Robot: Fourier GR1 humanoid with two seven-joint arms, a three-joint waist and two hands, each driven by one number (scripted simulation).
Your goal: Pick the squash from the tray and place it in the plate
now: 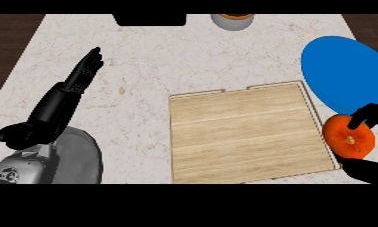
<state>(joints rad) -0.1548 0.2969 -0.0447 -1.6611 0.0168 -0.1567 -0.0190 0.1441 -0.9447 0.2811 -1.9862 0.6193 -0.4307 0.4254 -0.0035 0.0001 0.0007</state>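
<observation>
Head view: we find the round orange squash (350,138) just off the pale wooden tray (247,133), right edge, short of the blue round plate (341,73); the right hand (362,117) curls round it; we advise carrying it up over the plate before release; left hand (83,73) rests, fingers straight.

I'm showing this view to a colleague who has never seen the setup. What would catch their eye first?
Probably the bright orange squash at the right edge, held in the right hand just off the wooden tray. Next, the big blue plate directly behind it, and the left hand at the left, fingers straight over the pale counter.
</observation>
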